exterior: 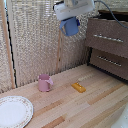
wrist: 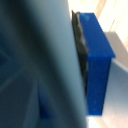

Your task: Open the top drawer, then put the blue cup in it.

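Gripper [exterior: 71, 20] clamped on blue cup [exterior: 70, 26], held high in the air, well above the wooden table [exterior: 85, 102], toward the exterior view's left of the dresser. Wrist view mostly blur; blue finger pad [wrist: 96, 65] close up, contact line not readable. Top drawer [exterior: 106, 39] pushed out a little past the drawer below [exterior: 109, 61], looks partly open, can't confirm a gap wide enough. Cup likely light, rigid, glazed and slick, chips on a hard knock. Best hold: pinch across the rim wall, handle kept clear of the fingers. Pink mug [exterior: 45, 82], plate [exterior: 14, 111], small orange piece [exterior: 78, 87] sitting on the table, apart from each other.
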Available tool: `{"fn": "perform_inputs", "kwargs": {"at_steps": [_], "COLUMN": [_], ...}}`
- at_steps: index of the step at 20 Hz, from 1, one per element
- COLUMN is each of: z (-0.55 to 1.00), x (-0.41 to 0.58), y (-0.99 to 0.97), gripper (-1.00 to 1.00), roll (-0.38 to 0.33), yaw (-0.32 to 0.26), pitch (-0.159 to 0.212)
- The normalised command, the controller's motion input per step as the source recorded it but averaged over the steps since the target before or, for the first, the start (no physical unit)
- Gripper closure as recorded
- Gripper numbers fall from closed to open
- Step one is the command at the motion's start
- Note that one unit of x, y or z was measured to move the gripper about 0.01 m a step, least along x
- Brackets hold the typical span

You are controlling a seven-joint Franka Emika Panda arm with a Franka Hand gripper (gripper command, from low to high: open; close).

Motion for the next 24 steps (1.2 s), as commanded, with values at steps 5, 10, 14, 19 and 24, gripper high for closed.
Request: {"fn": "perform_inputs", "kwargs": {"at_steps": [5, 10, 14, 19, 24], "z": [0.81, 0.85, 0.78, 0.44, 0.43], "x": [0.062, 0.0, -0.135, -0.186, -0.243], "y": [-0.35, -0.55, -0.56, -0.42, -0.45], "gripper": [1.0, 1.0, 1.0, 1.0, 1.0], "roll": [0.103, 0.127, 0.159, 0.275, 0.281], "yaw": [-0.183, -0.132, -0.114, -0.09, -0.078], "pitch": [0.0, 0.0, 0.0, 0.0, 0.0]}}
